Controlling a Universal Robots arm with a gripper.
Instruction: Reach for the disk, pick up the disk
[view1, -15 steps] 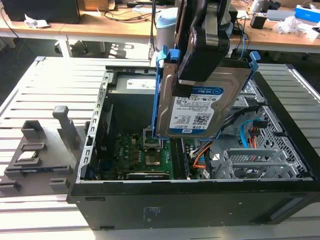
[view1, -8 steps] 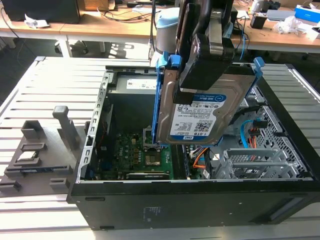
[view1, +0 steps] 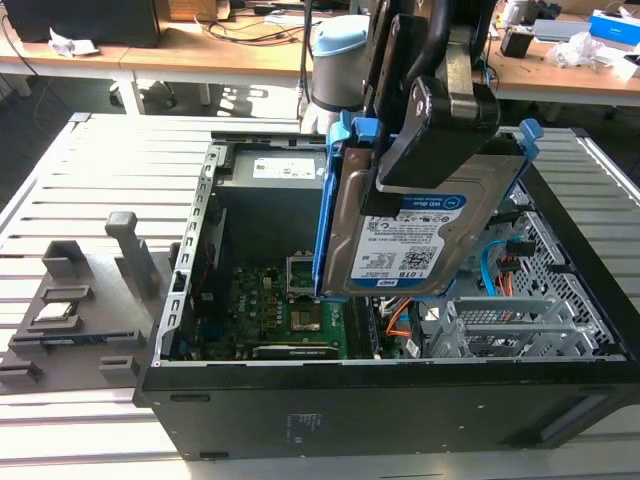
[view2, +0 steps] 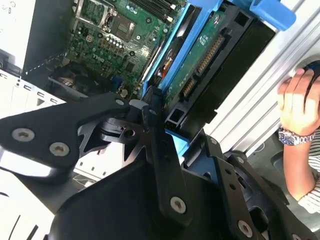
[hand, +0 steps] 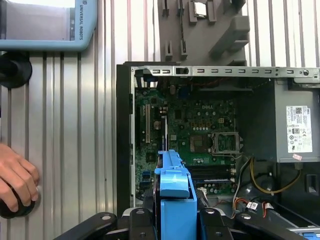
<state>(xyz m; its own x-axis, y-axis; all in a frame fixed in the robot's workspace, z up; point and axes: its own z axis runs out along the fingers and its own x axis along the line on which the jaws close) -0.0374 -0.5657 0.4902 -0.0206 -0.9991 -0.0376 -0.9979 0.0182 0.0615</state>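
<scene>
Exterior view: gripper (view1: 432, 140) clamped on the disk (view1: 405, 240); disk held on edge, tilted, lifted above the open computer case (view1: 300, 410), label facing the camera; blue side rails (view1: 330, 200) on both edges; motherboard (view1: 280, 310) lies below; grey fixture block (view1: 80, 300) sits on the slatted table (view1: 60, 180) at the exterior view's left.
Second wrist view: black fingers (view2: 160, 145) pinch the disk (view2: 210, 55) by its blue rail; a person's hand (view2: 300, 102) with a wristwatch (view2: 295, 136) rests nearby.
First wrist view: disk's blue rail (hand: 175, 195) between the fingers (hand: 140, 222); motherboard (hand: 195, 130) beneath; hand (hand: 17, 180) on the table (hand: 75, 150).
</scene>
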